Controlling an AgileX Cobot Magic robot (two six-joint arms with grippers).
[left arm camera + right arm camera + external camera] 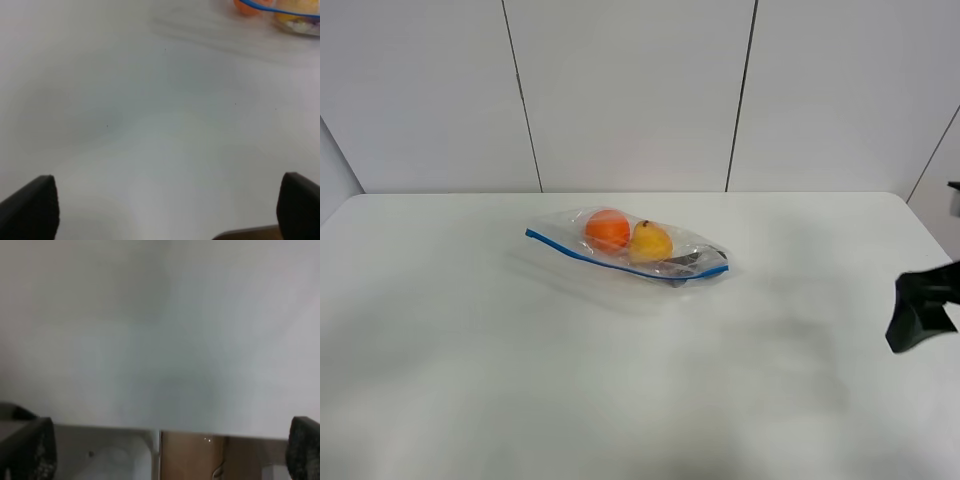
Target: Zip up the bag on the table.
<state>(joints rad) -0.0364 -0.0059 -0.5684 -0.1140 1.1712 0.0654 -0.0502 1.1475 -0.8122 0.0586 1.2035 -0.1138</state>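
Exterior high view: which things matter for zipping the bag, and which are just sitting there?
For the job:
- bag, blue seal strip
- table
- left gripper, right gripper, both open

Just there:
- orange fruit, yellow pear, inside the bag

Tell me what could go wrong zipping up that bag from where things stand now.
1. The bag is thin, crinkly plastic lying loose on the smooth table; pulling along the blue seal strip with one gripper may just drag it.
2. The orange and pear bulge right beside the strip, so it may not press flat.
3. Both grippers sit far off with jaws wide.
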